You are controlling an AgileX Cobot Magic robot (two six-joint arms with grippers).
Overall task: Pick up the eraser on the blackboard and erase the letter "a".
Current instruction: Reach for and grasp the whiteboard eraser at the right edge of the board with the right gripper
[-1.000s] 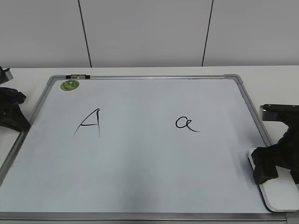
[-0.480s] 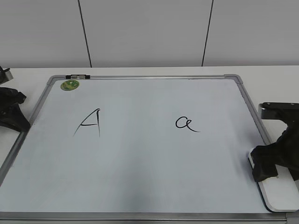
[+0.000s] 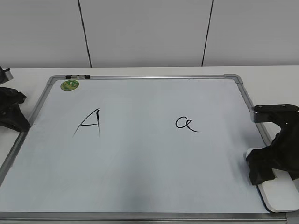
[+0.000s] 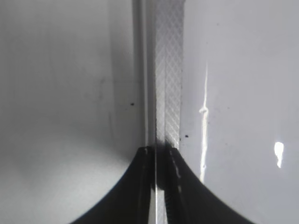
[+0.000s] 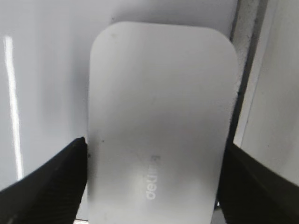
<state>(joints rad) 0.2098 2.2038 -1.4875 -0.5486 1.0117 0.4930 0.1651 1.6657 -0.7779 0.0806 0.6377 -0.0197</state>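
Note:
The white eraser [image 3: 280, 193] lies at the blackboard's right front corner, partly over the silver frame. In the right wrist view the eraser [image 5: 161, 116] fills the middle, grey lettering facing up. My right gripper [image 3: 268, 163] sits over it, and its black fingers [image 5: 156, 144] are closing on both long sides. The letter "a" [image 3: 187, 123] is in black marker right of the middle of the blackboard [image 3: 140, 163], up and to the left of the eraser. My left gripper [image 3: 14, 116] rests at the board's left edge, its fingers [image 4: 159, 151] shut over the frame [image 4: 168, 70].
A larger capital "A" [image 3: 89, 122] is on the board's left half. A round green sticker [image 3: 70, 85] sits at the far left corner. The board lies on a white table against a white panelled wall.
My right gripper has shifted a little to the left, and the eraser has moved slightly with it. The left arm has not moved.

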